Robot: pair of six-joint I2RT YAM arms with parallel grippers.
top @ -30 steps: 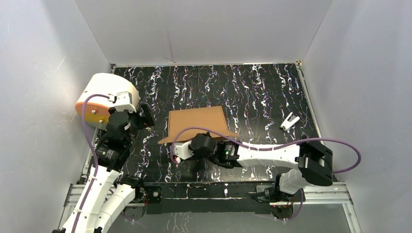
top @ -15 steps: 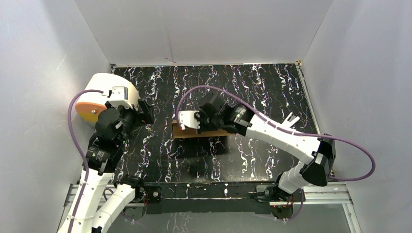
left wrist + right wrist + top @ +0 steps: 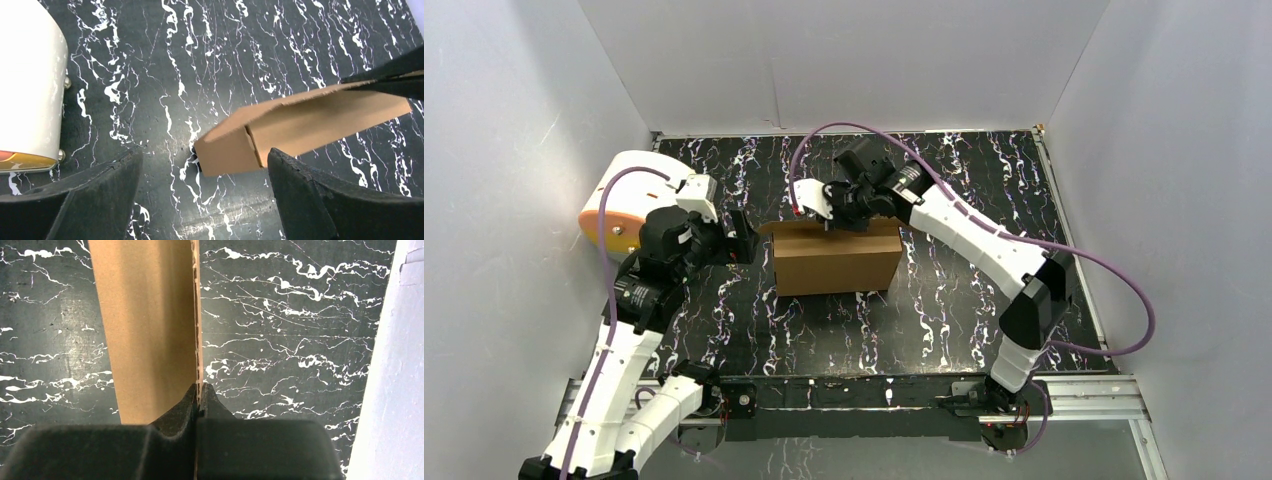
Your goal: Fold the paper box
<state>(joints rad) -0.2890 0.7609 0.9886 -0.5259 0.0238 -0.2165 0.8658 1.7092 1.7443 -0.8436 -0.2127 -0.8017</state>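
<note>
Black table (image 3: 984,190) veined with white, boxed in by plain white walls (image 3: 844,60). Near its centre, plain brown cardboard paper box (image 3: 836,262), partly folded and standing on edge, broad face toward the arms' bases. Pinched along the top edge by the right gripper (image 3: 836,222), fingers pressed together on the thin cardboard, at the end of a long white arm (image 3: 984,250) stretched in from the right. Contact between lower edge and table: impossible to tell. Just left of the box's left end, the left gripper (image 3: 746,246), fingers spread wide, holding nothing, clear of the cardboard, with a layered corner showing beyond them in the wrist view. At the table's left edge, behind the left arm, cream-white cylinder (image 3: 639,180) with an orange face, lying on its side. Purple cables (image 3: 1114,290) looping off both arms.
</note>
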